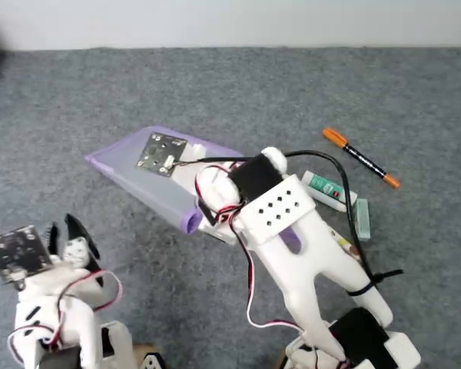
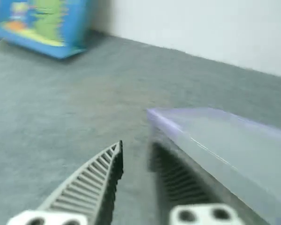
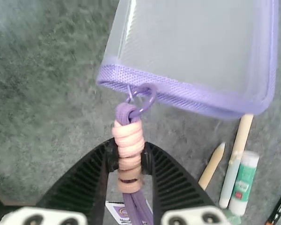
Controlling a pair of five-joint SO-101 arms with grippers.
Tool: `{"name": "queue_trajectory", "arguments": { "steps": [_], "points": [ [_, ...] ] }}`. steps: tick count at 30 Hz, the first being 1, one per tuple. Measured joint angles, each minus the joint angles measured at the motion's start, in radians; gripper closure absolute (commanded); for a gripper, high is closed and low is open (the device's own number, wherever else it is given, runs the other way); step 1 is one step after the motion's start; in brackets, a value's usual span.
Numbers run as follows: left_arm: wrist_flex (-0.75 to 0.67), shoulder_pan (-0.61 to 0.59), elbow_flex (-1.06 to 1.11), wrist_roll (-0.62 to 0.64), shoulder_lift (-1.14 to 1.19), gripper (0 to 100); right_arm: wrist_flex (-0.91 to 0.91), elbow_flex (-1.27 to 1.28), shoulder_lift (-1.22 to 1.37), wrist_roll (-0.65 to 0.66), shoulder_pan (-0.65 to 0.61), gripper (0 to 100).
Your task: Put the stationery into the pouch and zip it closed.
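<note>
Grey carpeted table, clear purple-trimmed pouch lying on it, orange-capped marker, glue stick, two pencils nearby

The high camera is fixed above the grey surface and looks steeply down. The arm bases lie at 6 o'clock, a strip of wall at 12 o'clock, and the pouch near the middle. The left wrist camera rides low just behind its own jaws, facing almost level along the surface toward the wall, with an edge of the pouch close by. The right wrist camera looks steeply down past its own jaws, very near the zip pull and the pouch. All three views share the pouch. The high and right wrist views also share the glue stick.
</note>
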Motion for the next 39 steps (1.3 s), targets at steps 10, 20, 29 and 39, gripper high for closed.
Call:
{"name": "queue_trajectory", "arguments": {
  "steps": [10,20,29,39],
  "points": [
    [0.072,0.094,-0.040,-0.002,0.002,99,-0.092,-0.006,0.002,-0.051,-0.008,98.9],
    [0.196,0.238,-0.307,0.002,0.414,98,-0.029,-0.319,0.221,-0.121,-0.008,98.9],
    [0.236,0.330,-0.446,0.074,0.638,76,0.029,-0.477,0.311,-0.150,-0.008,98.9],
    [0.072,0.338,-0.359,0.157,0.652,74,0.029,-0.483,0.301,-0.150,-0.008,98.9]
  ]
}}
